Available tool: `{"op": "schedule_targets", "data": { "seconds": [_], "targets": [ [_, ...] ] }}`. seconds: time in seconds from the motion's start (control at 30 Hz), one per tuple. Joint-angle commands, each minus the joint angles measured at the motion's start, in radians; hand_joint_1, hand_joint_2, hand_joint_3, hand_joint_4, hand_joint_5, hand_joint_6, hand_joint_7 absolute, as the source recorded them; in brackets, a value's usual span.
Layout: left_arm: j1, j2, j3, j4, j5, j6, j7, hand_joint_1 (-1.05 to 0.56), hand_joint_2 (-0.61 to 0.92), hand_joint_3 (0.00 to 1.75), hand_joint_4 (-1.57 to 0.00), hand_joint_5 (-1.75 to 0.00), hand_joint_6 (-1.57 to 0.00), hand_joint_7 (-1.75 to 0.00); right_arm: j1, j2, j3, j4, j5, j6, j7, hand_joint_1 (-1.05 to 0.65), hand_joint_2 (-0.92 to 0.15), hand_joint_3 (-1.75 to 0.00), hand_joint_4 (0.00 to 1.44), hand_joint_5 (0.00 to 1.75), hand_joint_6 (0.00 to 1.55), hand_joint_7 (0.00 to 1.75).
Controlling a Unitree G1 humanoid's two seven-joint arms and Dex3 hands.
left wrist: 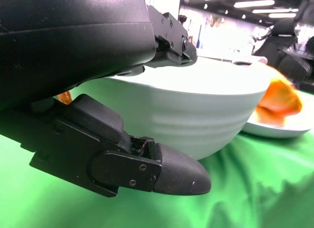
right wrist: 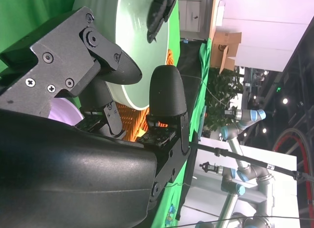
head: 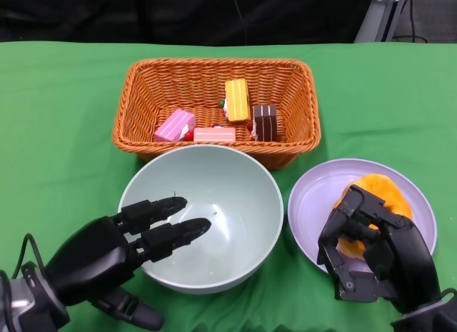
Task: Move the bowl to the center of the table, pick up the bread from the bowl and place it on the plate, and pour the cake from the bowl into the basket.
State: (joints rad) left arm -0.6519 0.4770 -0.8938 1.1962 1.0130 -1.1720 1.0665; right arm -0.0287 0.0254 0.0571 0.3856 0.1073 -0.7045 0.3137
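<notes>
Nearest the camera, the left hand [head: 107, 257] reached over the near-left rim of the pale green bowl [head: 235, 203], fingers [head: 161, 207] spread above the rim, thumb outside the wall; whether they pressed it I could not tell. Behind the bowl sat the wicker basket [head: 293, 82], holding the cake pieces [head: 238, 100]. Right of the bowl, the lilac plate [head: 314, 185] carried the orange bread [head: 385, 185], with the right hand [head: 371, 250] curled over its near edge, grasp uncertain.
</notes>
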Motion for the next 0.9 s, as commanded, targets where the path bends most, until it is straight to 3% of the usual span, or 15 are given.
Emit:
{"op": "schedule_targets", "data": {
  "seconds": [0.03, 0.13, 0.23, 0.3, 0.37, 0.43, 0.63, 0.73, 0.9],
  "targets": [
    [0.011, 0.026, 0.059, 0.008, -0.089, -0.09, -0.156, -1.05, 0.92, 0.42, -0.1, 0.0, -0.14, -0.01, -0.002, -0.012, -0.01, 0.009, 0.006, -0.014, 0.0, -0.1, -0.42, -1.23, 0.74, 1.75, 0.58, 1.58],
    [0.034, 0.0, 0.146, 0.079, -0.268, -0.211, -0.395, -1.05, 0.92, 0.38, -0.12, -0.01, -0.17, -0.02, -0.002, -0.011, -0.01, 0.01, 0.011, -0.015, 0.004, -0.1, -0.42, -1.23, 0.74, 1.75, 0.57, 1.58],
    [0.07, -0.066, 0.261, 0.173, -0.53, -0.313, -0.685, -1.05, 0.92, 0.38, -0.26, -0.07, -0.25, -0.04, -0.003, -0.01, -0.009, 0.01, 0.02, -0.015, 0.012, -0.1, -0.43, -1.23, 0.74, 1.75, 0.58, 1.58],
    [0.116, -0.108, 0.333, 0.141, -0.763, -0.266, -0.935, -1.05, 0.92, 0.37, -0.35, -0.09, -0.3, -0.04, -0.001, -0.01, -0.009, 0.005, 0.013, -0.01, 0.006, -0.09, -0.42, -1.23, 0.75, 1.75, 0.58, 1.59],
    [0.191, -0.135, 0.38, -0.011, -1.058, -0.126, -1.188, -1.01, 0.92, 0.34, -0.52, -0.13, -0.38, -0.04, 0.001, -0.01, -0.008, -0.002, 0.011, -0.003, 0.004, -0.09, -0.42, -1.23, 0.75, 1.75, 0.58, 1.6],
    [0.24, -0.153, 0.415, -0.131, -1.246, -0.032, -1.34, -0.93, 0.92, 0.3, -0.6, -0.14, -0.42, -0.04, -0.003, -0.009, -0.009, 0.003, 0.015, -0.008, 0.008, -0.1, -0.42, -1.23, 0.75, 1.75, 0.58, 1.6],
    [0.301, -0.196, 0.545, -0.276, -1.441, 0.103, -1.546, -0.7, 0.92, 0.2, -0.7, -0.12, -0.5, -0.03, 0.002, -0.008, -0.01, -0.013, 0.02, 0.003, 0.007, -0.13, -0.42, -1.22, 0.74, 1.75, 0.57, 1.58],
    [0.328, -0.235, 0.642, -0.337, -1.487, 0.156, -1.61, -0.51, 0.92, 0.17, -0.78, -0.14, -0.55, -0.04, 0.004, -0.008, -0.009, -0.023, 0.021, 0.008, 0.006, -0.12, -0.43, -1.21, 0.74, 1.75, 0.58, 1.58],
    [0.327, -0.325, 0.782, -0.379, -1.473, 0.174, -1.602, -0.17, 0.92, 0.26, -1.04, -0.28, -0.81, -0.1, -0.008, -0.012, -0.008, -0.026, 0.031, 0.011, 0.019, -0.14, -0.43, -1.21, 0.74, 1.75, 0.58, 1.59]
  ]
}}
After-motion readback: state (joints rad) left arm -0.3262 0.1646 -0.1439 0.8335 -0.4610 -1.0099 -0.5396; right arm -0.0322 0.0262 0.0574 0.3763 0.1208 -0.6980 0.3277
